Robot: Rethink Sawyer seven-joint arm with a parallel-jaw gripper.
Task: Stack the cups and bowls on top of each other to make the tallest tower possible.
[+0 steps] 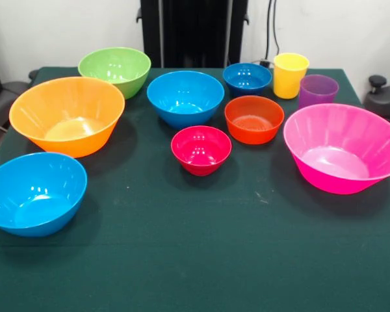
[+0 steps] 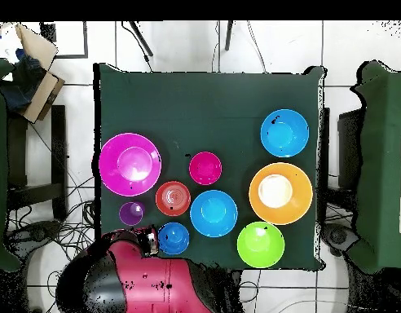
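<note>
1. Far left, the light blue bowl (image 1: 36, 192) sits alone at the desk (image 1: 195, 260) edge. Nothing is stacked yet, so we judge the step in hand is picking a base, and this medium bowl looks a steady one.
2. Next along, the big orange bowl (image 1: 66, 116) and the green bowl (image 1: 114, 70) behind it stand close together but apart. We'd grip a rim on its open side so the neighbour isn't nudged.
3. In the centre, a second light blue bowl (image 1: 185, 97) stands with the small crimson bowl (image 1: 201, 149) just in front of it. We'd keep the small ones for the top.
4. Right of centre, the orange-red bowl (image 1: 253, 119) stands with the dark blue bowl (image 1: 247, 78) behind it. They sit tight here, so we'd lift straight up before moving across.
5. At the back right, the yellow cup (image 1: 290, 75) and the purple cup (image 1: 318, 91) stand upright, side by side. They are tall and narrow, so they probably tip easily.
6. Far right, the large pink bowl (image 1: 343, 146) sits flat on the table. We'd centre it carefully on whatever goes below.
7. From above, the arm (image 2: 138, 281) hangs over the cups' corner, hiding the yellow cup. The gripper (image 2: 149, 238) is only a dark tip there, and we cannot tell whether it is released or clenched.
</note>
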